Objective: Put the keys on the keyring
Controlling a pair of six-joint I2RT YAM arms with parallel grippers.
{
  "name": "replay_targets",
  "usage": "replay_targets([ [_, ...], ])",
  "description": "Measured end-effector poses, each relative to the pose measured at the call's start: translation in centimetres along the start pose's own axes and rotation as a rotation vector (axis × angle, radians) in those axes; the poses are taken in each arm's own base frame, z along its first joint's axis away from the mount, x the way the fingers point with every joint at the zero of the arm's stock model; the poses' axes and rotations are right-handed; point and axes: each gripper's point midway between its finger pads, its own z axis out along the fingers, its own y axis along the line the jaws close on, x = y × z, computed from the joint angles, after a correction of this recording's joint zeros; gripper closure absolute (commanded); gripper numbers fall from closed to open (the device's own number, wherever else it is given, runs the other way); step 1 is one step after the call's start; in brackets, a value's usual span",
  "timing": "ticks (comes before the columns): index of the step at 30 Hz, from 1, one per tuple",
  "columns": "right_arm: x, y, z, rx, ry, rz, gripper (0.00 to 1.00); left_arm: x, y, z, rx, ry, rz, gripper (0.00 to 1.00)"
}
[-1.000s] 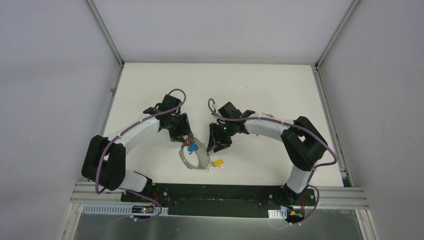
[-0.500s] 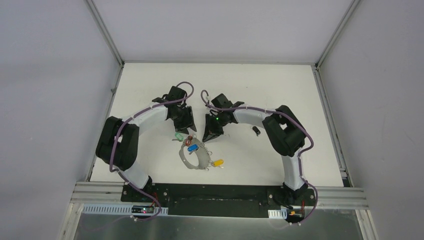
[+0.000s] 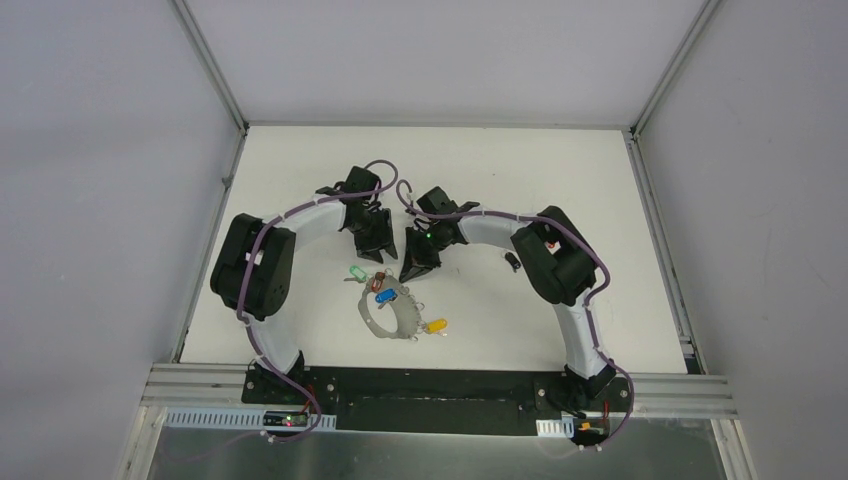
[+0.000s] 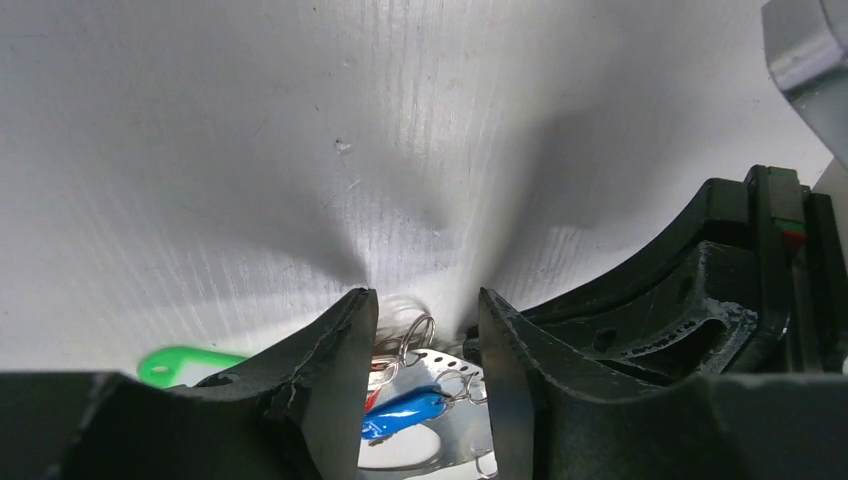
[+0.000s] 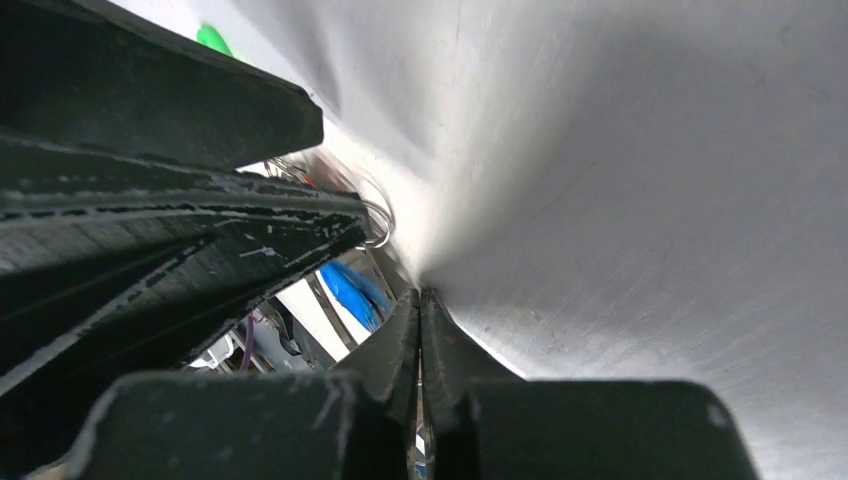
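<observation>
The keyring (image 3: 388,318), a grey hoop, lies on the white table near the front middle. A blue key (image 3: 383,296), a reddish key (image 3: 378,280) and a yellow key (image 3: 436,325) lie at its rim. A green key (image 3: 355,273) lies just left of it. My left gripper (image 3: 372,243) is open and empty, just beyond the ring. In the left wrist view (image 4: 428,305) the blue key (image 4: 405,412), small wire loops (image 4: 418,330) and the green key (image 4: 185,362) show below its fingers. My right gripper (image 3: 409,273) (image 5: 420,295) is shut, with nothing seen between its jaws, near the ring's far edge.
A small black object (image 3: 512,262) lies on the table on the near side of the right forearm. The two grippers are close together, and the left gripper's black body (image 5: 150,100) fills the upper left of the right wrist view. Grey walls enclose the table.
Both grippers have drawn back from the keyring toward the far side of the table. The left gripper no longer covers the ring's top, and the green key now shows beside it.
</observation>
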Motion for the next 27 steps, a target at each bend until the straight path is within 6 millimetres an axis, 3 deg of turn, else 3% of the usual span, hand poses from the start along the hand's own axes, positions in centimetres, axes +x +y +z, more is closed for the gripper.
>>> replay_targets([
  [6, -0.1, 0.1, 0.1, -0.009, 0.003, 0.006, 1.00, 0.3, -0.5, 0.4, 0.045, 0.007, 0.004, 0.63],
  [10, -0.1, 0.1, 0.2, -0.009, 0.002, 0.008, 1.00, 1.6, -0.5, 0.8, 0.079, 0.036, -0.003, 0.64],
  [15, -0.1, 0.1, 0.2, -0.009, 0.002, 0.008, 1.00, 1.9, -0.6, 0.7, 0.095, 0.025, 0.004, 0.54],
  [22, -0.1, 0.1, 0.2, -0.008, 0.002, 0.008, 1.00, 2.4, 0.3, 0.0, 0.060, 0.005, 0.003, 0.53],
  [27, -0.1, 0.1, 0.2, -0.008, 0.002, 0.008, 1.00, 2.8, 0.5, -0.2, 0.052, 0.010, 0.000, 0.60],
])
